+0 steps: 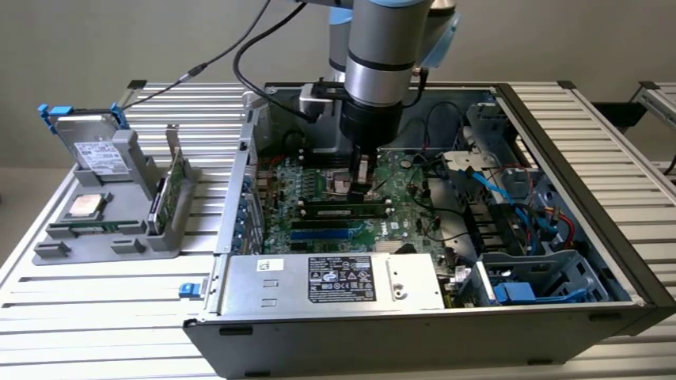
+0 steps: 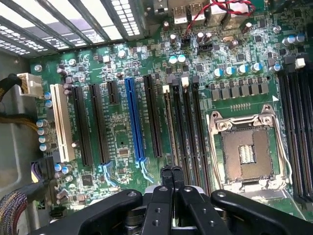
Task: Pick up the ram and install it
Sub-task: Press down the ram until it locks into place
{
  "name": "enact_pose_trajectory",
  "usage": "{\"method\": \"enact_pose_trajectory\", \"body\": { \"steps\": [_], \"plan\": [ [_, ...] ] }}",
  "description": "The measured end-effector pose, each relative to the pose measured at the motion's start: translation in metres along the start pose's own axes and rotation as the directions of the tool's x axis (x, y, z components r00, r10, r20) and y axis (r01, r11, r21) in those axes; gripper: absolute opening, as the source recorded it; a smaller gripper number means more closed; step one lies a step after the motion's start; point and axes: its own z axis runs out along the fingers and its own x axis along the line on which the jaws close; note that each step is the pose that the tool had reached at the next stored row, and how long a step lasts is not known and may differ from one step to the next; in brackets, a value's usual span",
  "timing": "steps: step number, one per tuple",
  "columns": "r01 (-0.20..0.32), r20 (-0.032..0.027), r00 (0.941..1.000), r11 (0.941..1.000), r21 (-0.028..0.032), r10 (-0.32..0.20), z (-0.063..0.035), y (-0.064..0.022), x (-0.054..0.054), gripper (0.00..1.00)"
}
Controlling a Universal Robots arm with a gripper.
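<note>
The ram (image 1: 340, 210) is a long green stick with a white label, standing on edge in a black memory slot on the motherboard inside the open computer case (image 1: 591, 158). In the wrist view the ram (image 2: 169, 127) shows edge-on as a thin tan line among the black slots. My gripper (image 1: 363, 190) hangs straight down just above and behind the stick, shut, with nothing between its fingers. From the wrist, the shut fingertips of the gripper (image 2: 170, 170) sit over one end of the ram; I cannot tell whether they touch it.
The bare CPU socket (image 2: 244, 152) lies beside the memory slots; a blue slot (image 2: 134, 122) and a white slot (image 2: 61, 122) lie farther off. The power supply (image 1: 332, 281) fills the case's near side, with cables (image 1: 528, 206) on the exterior view's right. A grey fixture (image 1: 106, 229) outside holds a drive and a card.
</note>
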Motion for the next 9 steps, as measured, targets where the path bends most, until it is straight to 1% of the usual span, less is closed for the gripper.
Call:
{"method": "enact_pose_trajectory", "body": {
  "steps": [4,9],
  "plan": [
    [-0.046,0.0049,0.9989,0.9989,0.0098,0.046,0.0,0.0,0.0,0.1],
    [-0.103,0.0116,0.9946,0.9944,0.0214,0.103,0.0,0.0,0.0,0.1]
  ]
}}
